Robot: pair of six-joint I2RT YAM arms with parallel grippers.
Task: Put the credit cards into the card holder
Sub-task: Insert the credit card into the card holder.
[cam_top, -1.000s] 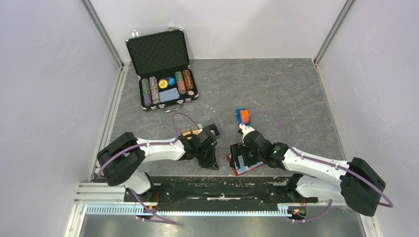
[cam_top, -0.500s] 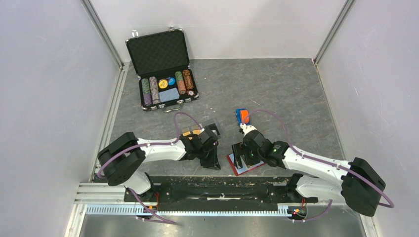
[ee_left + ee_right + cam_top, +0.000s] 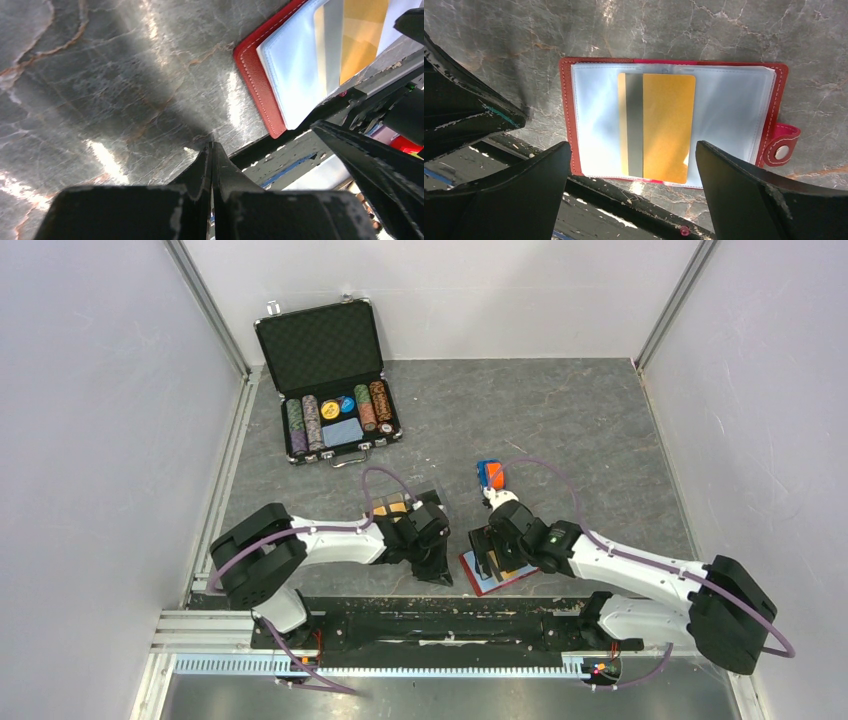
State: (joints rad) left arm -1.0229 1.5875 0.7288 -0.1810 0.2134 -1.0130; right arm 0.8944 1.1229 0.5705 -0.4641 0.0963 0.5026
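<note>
Orange-gold credit card point(image 3: 656, 127), grey stripe up, lies on an open red wallet point(image 3: 569, 115) by the table point(image 3: 600, 430) edge, with the right gripper point(image 3: 633, 147) spread wide and empty above it. Left gripper point(image 3: 211, 150) is pinched closed on nothing visible beside the wallet; a clear tray of cards sits just behind it, chip briefcase point(image 3: 330, 380) well apart

From above I get soft, even light: the surface point(image 3: 560, 420) reads sharp, and the arms throw only faint shadows on it. Both wrist views are harsher. White glare streaks the stone, and a broad dark shadow runs diagonally through the left view. The clear sleeves point(image 3: 734, 115) wash out to bluish white. The left tool point(image 3: 211, 147) sits blurred against the lens, and the right tool's fingers point(image 3: 764, 200) loom black, detail lost.
</note>
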